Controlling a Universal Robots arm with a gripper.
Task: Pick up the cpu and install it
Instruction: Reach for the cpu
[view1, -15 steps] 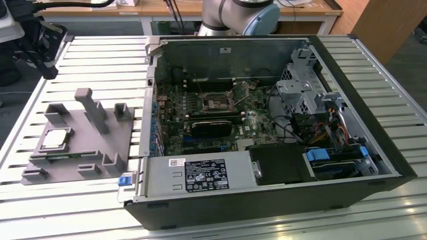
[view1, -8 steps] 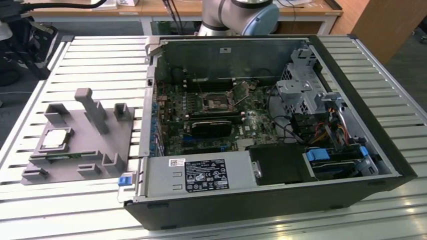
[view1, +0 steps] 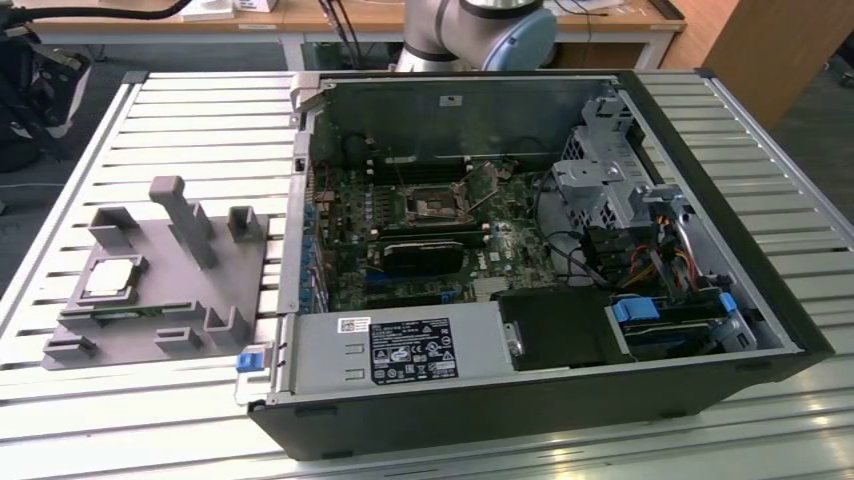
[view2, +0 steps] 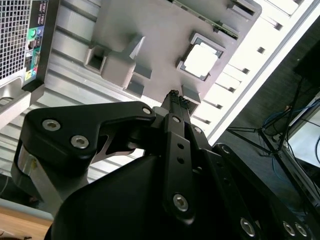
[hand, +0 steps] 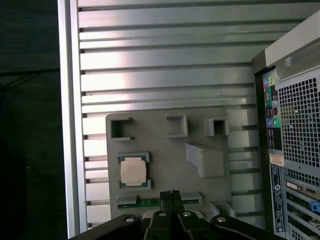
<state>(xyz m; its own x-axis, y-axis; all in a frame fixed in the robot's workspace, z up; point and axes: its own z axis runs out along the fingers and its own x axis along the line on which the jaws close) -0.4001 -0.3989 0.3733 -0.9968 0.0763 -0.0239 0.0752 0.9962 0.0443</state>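
Your cpu (hand: 134, 171), a small flat square chip with a pale silver metal lid, lies in a shallow pocket of the matte grey plastic fixture plate (hand: 165, 160), on the ribbed aluminium table (view1: 200, 110) beside the open black computer case (view1: 534, 410). The black gripper (hand: 171, 194) hovers near the chip, its slim fingertips seemingly pressed together and holding nothing.

Matte blk hand (view2: 173, 95), silver screws (view2: 80, 142), grey arm (view1: 451, 25) w/ blue joint cap (view1: 529, 40)

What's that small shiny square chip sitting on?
The small silver-topped square chip lies in a pocket of the flat grey plastic holder, which rests on the ribbed metal table. The pocket's floor beneath it is covered.
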